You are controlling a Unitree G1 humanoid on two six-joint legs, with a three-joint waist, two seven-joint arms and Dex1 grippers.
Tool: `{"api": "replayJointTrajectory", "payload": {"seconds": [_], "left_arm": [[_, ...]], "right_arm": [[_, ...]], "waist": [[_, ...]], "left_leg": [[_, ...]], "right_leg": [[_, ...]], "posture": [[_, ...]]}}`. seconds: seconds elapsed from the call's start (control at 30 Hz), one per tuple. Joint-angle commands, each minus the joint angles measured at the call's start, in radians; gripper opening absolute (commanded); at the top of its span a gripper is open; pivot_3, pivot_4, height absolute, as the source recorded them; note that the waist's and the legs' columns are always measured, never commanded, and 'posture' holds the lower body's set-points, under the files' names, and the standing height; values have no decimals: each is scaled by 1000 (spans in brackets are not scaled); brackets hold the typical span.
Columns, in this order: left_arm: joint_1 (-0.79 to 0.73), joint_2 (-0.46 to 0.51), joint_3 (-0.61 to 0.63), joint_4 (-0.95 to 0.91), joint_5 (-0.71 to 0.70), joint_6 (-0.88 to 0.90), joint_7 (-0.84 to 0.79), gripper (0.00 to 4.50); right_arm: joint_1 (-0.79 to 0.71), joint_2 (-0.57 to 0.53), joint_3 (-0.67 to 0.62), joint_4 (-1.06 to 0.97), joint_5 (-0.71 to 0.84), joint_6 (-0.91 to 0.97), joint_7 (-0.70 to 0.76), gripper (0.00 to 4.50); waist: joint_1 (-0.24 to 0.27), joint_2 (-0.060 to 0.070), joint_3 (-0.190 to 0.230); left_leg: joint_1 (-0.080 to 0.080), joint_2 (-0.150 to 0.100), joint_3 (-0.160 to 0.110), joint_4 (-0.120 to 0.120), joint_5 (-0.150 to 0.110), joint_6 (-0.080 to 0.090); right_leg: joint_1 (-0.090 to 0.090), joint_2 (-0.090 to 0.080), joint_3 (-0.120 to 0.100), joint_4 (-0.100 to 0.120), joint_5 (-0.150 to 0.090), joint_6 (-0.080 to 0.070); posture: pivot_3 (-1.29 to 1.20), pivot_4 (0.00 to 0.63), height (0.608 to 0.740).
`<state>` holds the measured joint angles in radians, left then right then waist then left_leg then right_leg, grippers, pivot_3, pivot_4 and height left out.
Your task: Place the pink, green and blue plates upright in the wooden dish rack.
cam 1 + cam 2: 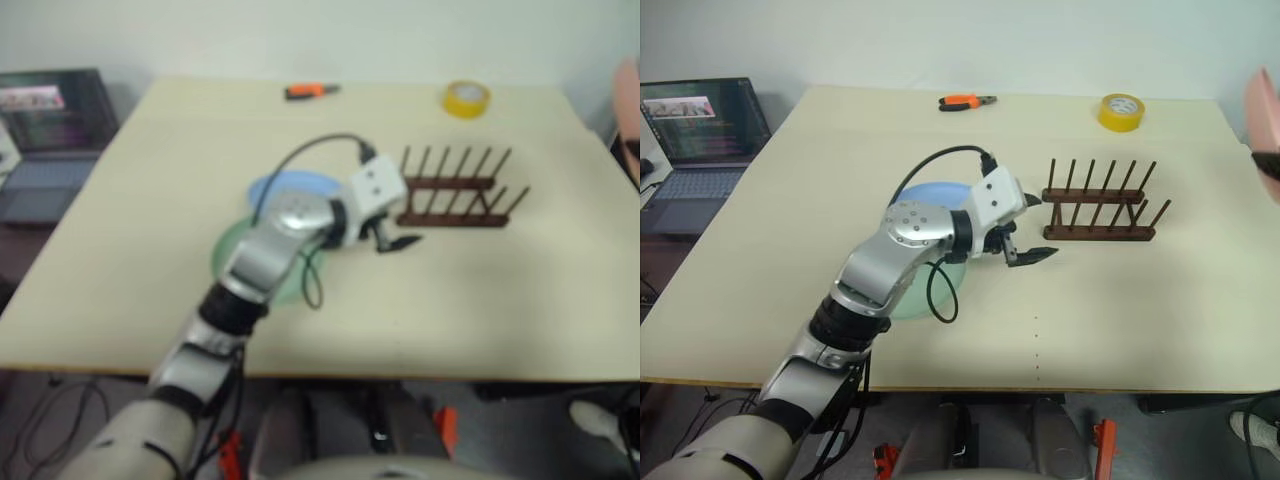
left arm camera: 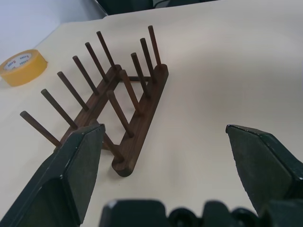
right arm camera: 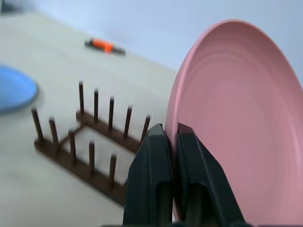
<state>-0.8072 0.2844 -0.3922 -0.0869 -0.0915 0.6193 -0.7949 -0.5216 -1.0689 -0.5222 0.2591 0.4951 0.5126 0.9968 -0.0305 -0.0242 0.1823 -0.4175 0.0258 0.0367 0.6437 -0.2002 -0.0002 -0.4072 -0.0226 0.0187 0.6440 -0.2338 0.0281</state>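
Pink plate (image 3: 236, 118): held on edge, roughly upright, off the table at the robot's far right (its rim (image 1: 1260, 105) shows at the right border of the head view).
Right gripper (image 3: 173, 137): fingers pinched tight on the pink plate's lower rim, one pad on each face.
Wooden dish rack (image 1: 1100, 210): empty, standing on the table (image 1: 1140, 320) right of centre; two rails of upright pegs, long axis running across the table, left to right.
Key relation: the rack lies to the left of the held plate and below it; in the right wrist view it sits beyond and beside the fingers, well apart from the plate.
Judgement: the plate's face must turn across the rails to drop between two peg pairs; the right arm is the carrier (and the one that matters here).
Left gripper (image 1: 1025, 245): jaws spread wide and empty, hovering just left of the rack's near end, pointing at it.
Blue plate (image 1: 930, 195): flat on the table, partly under the left arm.
Green plate (image 1: 232, 255): flat in front of the blue one, nearer the robot.
Bystanders: yellow tape roll (image 1: 1121, 111), orange-handled tool (image 1: 967, 101), laptop (image 1: 700, 150) (none near the path).
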Motion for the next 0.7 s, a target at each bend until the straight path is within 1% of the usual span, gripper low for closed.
{"api": "replayJointTrajectory", "payload": {"seconds": [0.03,0.1,0.17,0.3,0.5,0.7], "left_arm": [[-5,-12,11,-21,2,-23,14,4500],[-7,-16,10,-18,5,-25,16,4500],[-7,-17,15,-20,5,-21,18,4500],[7,-5,18,-36,5,-10,22,4500],[19,0,15,-62,7,16,41,4500],[24,11,14,-68,12,28,53,4500]], "right_arm": [[-213,42,15,143,62,-30,13,23],[-316,74,26,247,63,-41,14,23],[-410,104,9,349,98,-19,30,23],[-518,136,21,510,110,-14,95,23],[-574,180,32,588,120,28,173,23],[-601,193,18,653,138,101,202,23]], "waist": [[-7,0,0],[-6,0,1],[-1,0,1],[1,1,1],[2,1,1],[2,1,1]], "left_leg": [[1,0,1,0,0,0],[1,0,1,0,0,0],[1,1,-1,0,0,0],[0,1,0,-1,0,0],[-2,1,0,-4,0,0],[-1,1,0,-3,0,0]], "right_leg": [[0,0,1,0,0,0],[0,0,1,1,1,0],[0,1,0,1,0,-1],[-1,1,0,0,2,1],[-3,1,0,0,1,2],[-3,1,-1,1,1,2]], "posture": [[0,150,740],[0,150,740],[0,150,740],[0,150,740],[0,150,740],[0,150,740]]}}
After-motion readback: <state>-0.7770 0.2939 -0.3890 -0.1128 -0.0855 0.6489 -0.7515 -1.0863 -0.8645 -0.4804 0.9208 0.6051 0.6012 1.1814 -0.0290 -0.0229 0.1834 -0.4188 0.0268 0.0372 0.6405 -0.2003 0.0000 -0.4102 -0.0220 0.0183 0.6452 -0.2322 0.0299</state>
